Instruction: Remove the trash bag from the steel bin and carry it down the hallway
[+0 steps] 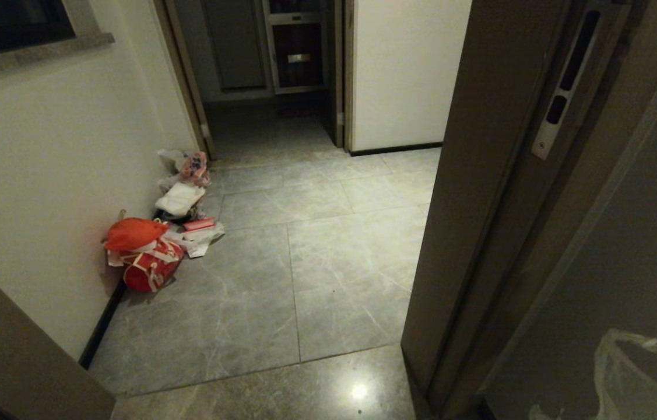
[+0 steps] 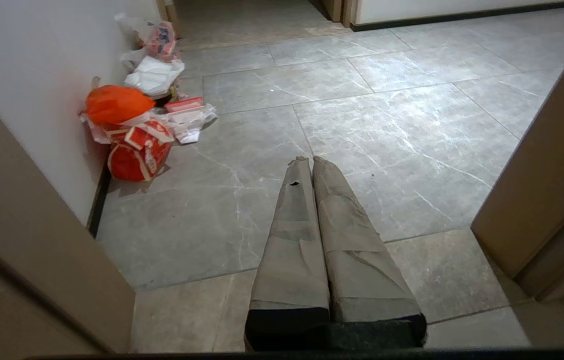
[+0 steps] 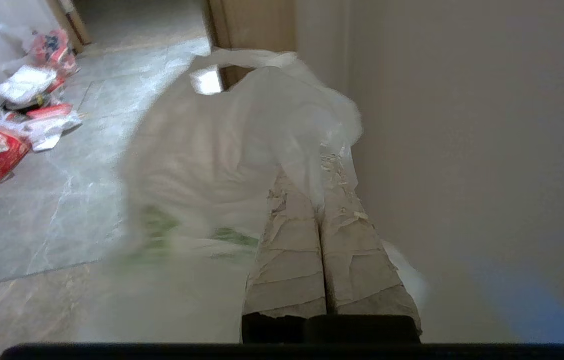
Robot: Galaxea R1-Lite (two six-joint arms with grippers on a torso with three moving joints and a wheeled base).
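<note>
Stretching ahead of the robot, the hallway (image 1: 305, 280) is showing large grey marbled floor tiles, off-white walls, a dark baseboard and brown door frames, with an open brown door (image 1: 480, 192) standing on the robot's right. Hanging at the robot's right side, close to that door, the trash bag (image 3: 221, 165) is looking thin, translucent and whitish, with blurred green printing low on it and a looped handle at its top; in the head view only its handle loops (image 1: 637, 373) are showing, at the lower right corner. The right end effector (image 3: 319, 175) is gripping the trash bag, its tape-wrapped fingers pressed together on a gathered fold of the plastic. What is sitting inside the bag cannot be made out.

Lying against the left wall, a heap of rubbish is resting on the floor: a red-orange bag (image 1: 133, 233) is sitting on top of a red drum-shaped pack with white bands (image 1: 153, 268), with white wrappers and cartons (image 1: 188, 201) trailing beyond them toward the far doorway.

The left end effector (image 2: 308, 160) is hanging above the bare tiles, closed and holding nothing.
</note>
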